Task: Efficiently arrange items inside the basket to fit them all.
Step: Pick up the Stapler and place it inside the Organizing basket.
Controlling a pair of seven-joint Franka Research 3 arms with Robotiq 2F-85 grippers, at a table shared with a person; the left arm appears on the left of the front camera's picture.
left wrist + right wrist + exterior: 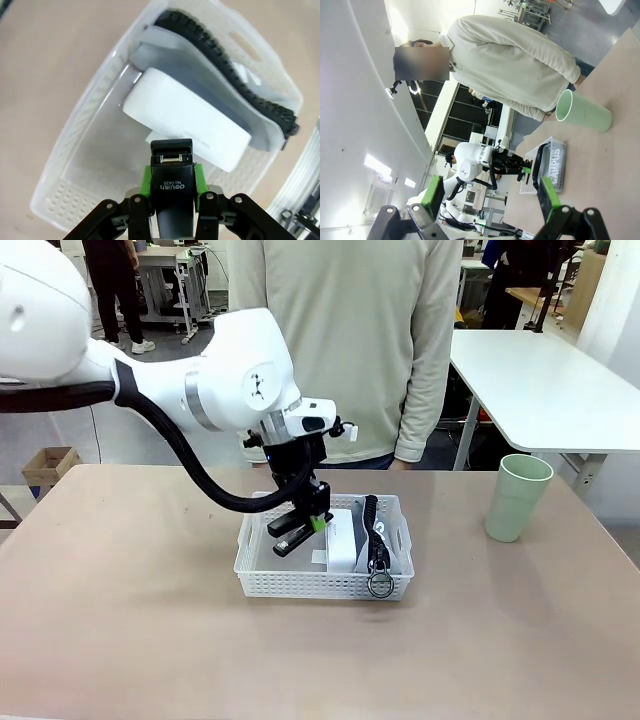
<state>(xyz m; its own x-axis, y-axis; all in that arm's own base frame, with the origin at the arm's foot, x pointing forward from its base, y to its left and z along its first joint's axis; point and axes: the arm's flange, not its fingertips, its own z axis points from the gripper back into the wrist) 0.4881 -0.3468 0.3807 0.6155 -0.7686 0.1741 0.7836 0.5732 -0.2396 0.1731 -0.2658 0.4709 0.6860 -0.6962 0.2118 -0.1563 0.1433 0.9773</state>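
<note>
The white perforated basket (262,578) (65,165) (555,167) sits mid-table. In it the grey zip pouch (372,535) (220,95) stands on edge along the right wall, black zipper up, ring hanging over the front rim. The white boxy device (342,536) (187,117) lies beside it. My left gripper (305,525) (172,187) is shut on the small black stapler (293,535) (171,185), holding it tilted over the basket's bare left part. The tall pale green cup (517,496) (582,115) stands on the table at the right. My right gripper (492,197) is open, high in the air, holding nothing.
A person in a beige top (350,340) stands at the table's far edge behind the basket. A white table (550,390) stands at the back right. A cardboard box (48,468) sits on the floor at the left.
</note>
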